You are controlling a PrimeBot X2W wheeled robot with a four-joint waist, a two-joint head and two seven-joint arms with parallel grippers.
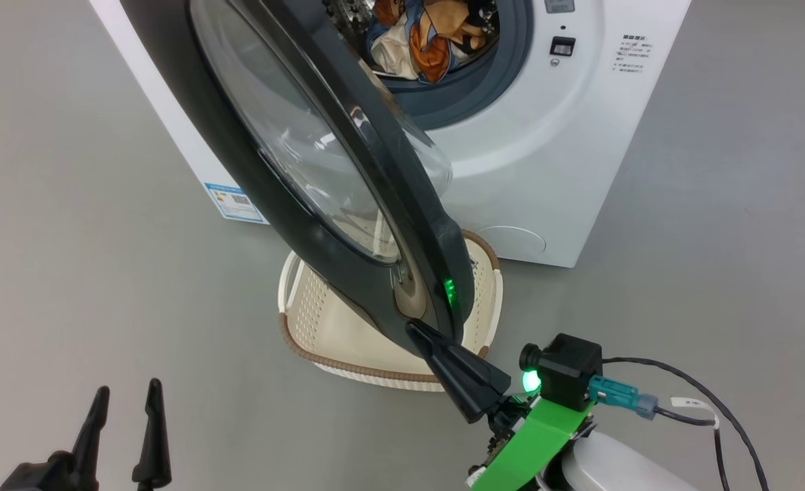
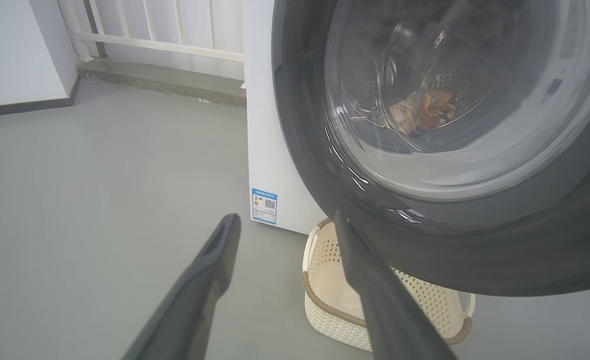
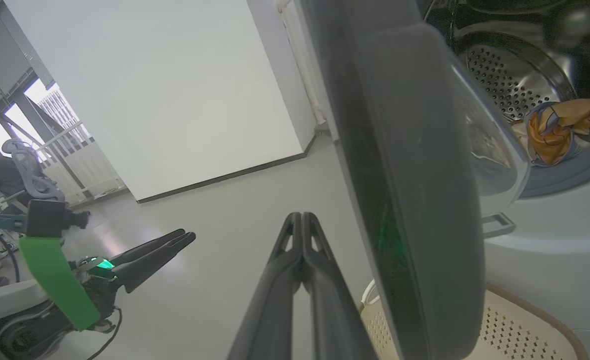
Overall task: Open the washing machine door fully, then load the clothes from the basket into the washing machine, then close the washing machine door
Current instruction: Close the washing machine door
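Door-closing judged in hand | clothes [image 1: 422, 41] seen inside washing machine [image 1: 545, 170], upper centre | washing machine door [image 1: 388, 184] half swung, centre | right gripper [image 1: 419, 334] pinched shut at its lower rim | left gripper [image 1: 128, 395] splayed, lower left | free edge to be pushed steadily until latched

Left gripper [image 2: 286, 217] has its two long dark fingers spread wide over the grey floor. The big round door [image 2: 314, 165], glossy black rim and clear glass, hides part of a small cream perforated plastic basket [image 2: 334, 295]. Through the glass you can see orange and cream clothes [image 2: 417, 112] in the white boxy washing machine [image 2: 267, 125].
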